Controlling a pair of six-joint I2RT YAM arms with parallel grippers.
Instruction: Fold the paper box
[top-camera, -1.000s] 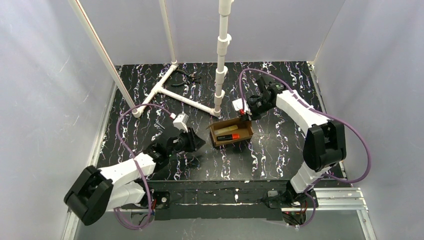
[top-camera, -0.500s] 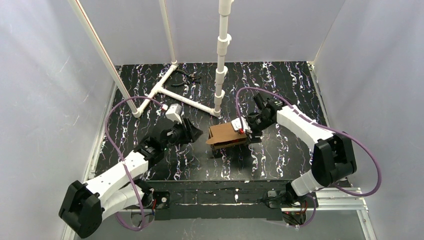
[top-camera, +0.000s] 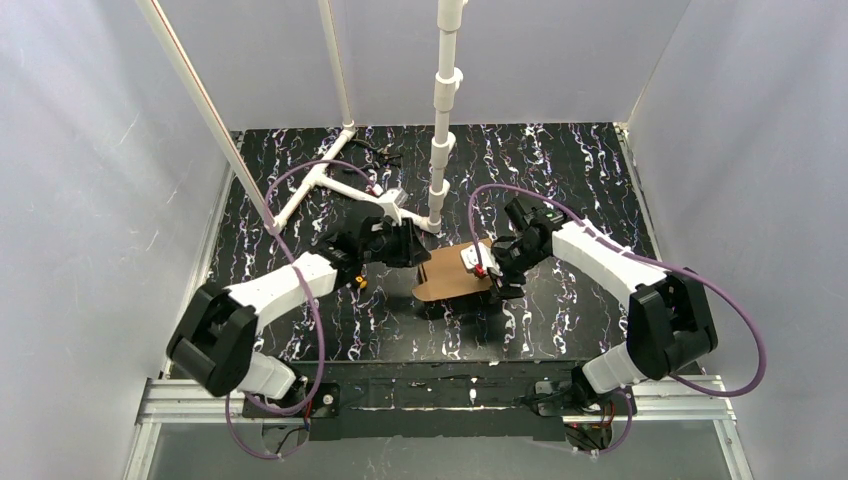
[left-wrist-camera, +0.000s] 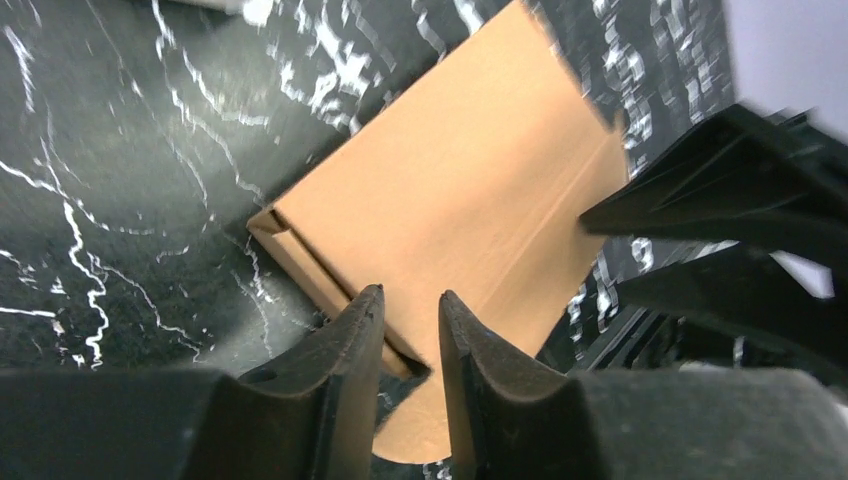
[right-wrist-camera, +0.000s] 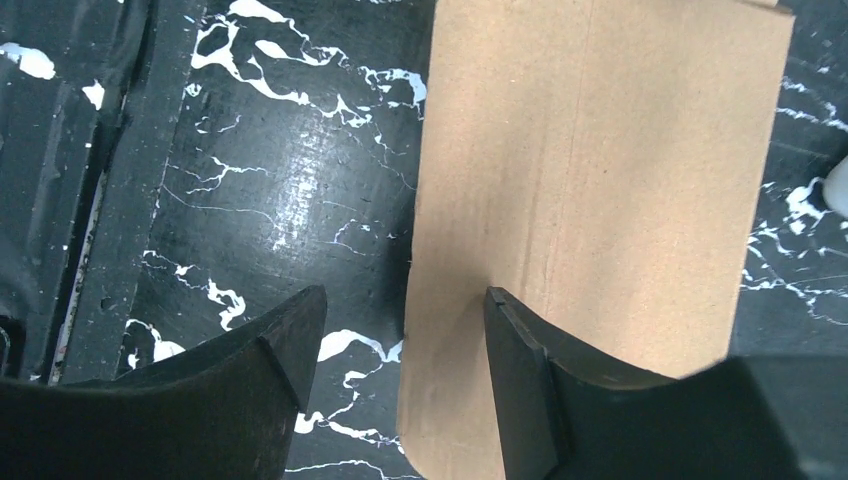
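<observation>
The paper box (top-camera: 450, 277) is a small brown cardboard mailer in the middle of the table, with its lid flap lying down over the body. My left gripper (top-camera: 412, 247) is at the box's far left corner. In the left wrist view (left-wrist-camera: 410, 300) its jaws stand narrowly apart over the box's corner (left-wrist-camera: 300, 235) and clamp nothing that I can see. My right gripper (top-camera: 494, 272) is at the box's right end. In the right wrist view (right-wrist-camera: 400, 310) it is wide open, with one finger (right-wrist-camera: 525, 370) on the lid (right-wrist-camera: 600, 180) and the other over the table.
A white PVC pipe frame (top-camera: 330, 185) lies at the back left, with an upright pipe (top-camera: 442, 110) just behind the box. A small black tool (top-camera: 382, 153) lies at the back. White walls close in the marbled black table (top-camera: 560, 170).
The box stood open with an orange item inside; the right gripper has swung the lid down over it. The left arm has moved up and right to the box's left corner.
</observation>
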